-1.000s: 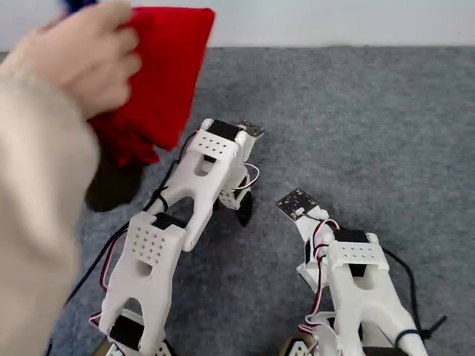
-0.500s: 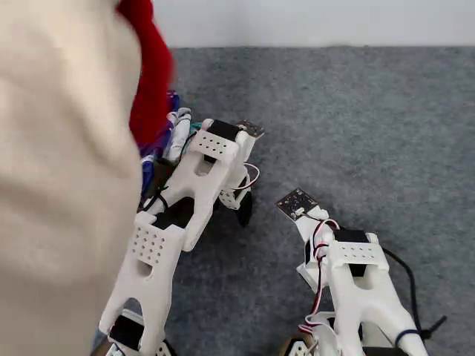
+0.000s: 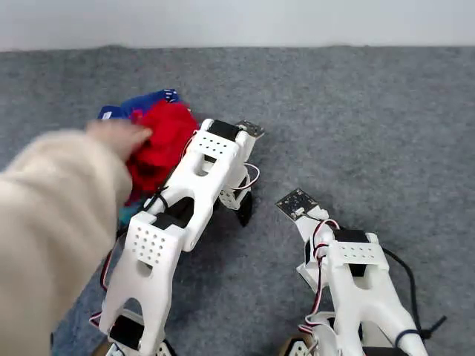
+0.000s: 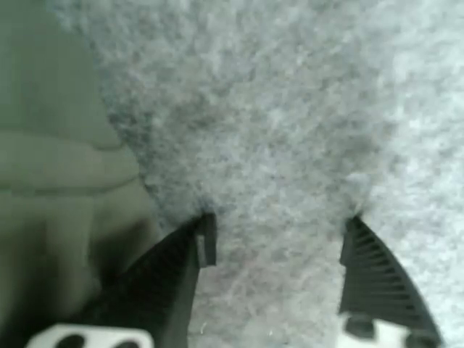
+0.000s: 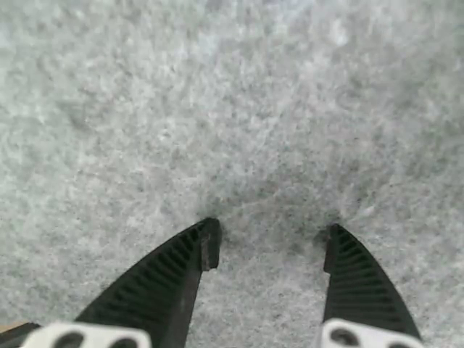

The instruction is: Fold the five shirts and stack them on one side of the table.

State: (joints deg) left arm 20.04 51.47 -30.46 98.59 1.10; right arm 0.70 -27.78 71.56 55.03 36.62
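A bundle of shirts lies on the grey felt at the left, a crumpled red shirt (image 3: 159, 144) on top and a blue one (image 3: 141, 104) behind it. A person's hand (image 3: 115, 137) in a cream sleeve rests on the red shirt. The left arm (image 3: 197, 185) stands just right of the bundle. My left gripper (image 4: 275, 243) is open over bare felt, with dark cloth (image 4: 58, 167) beside one finger. My right gripper (image 5: 268, 243) is open over bare felt near the table's front.
The cream sleeve (image 3: 52, 237) covers the front left of the table. Grey felt (image 3: 356, 119) stretches across the middle and right. The right arm (image 3: 349, 282) sits at the front right. A pale wall runs along the far edge.
The hand brought the red shirt down from the upper left and set it on the bundle beside the left arm. Both arms kept still.
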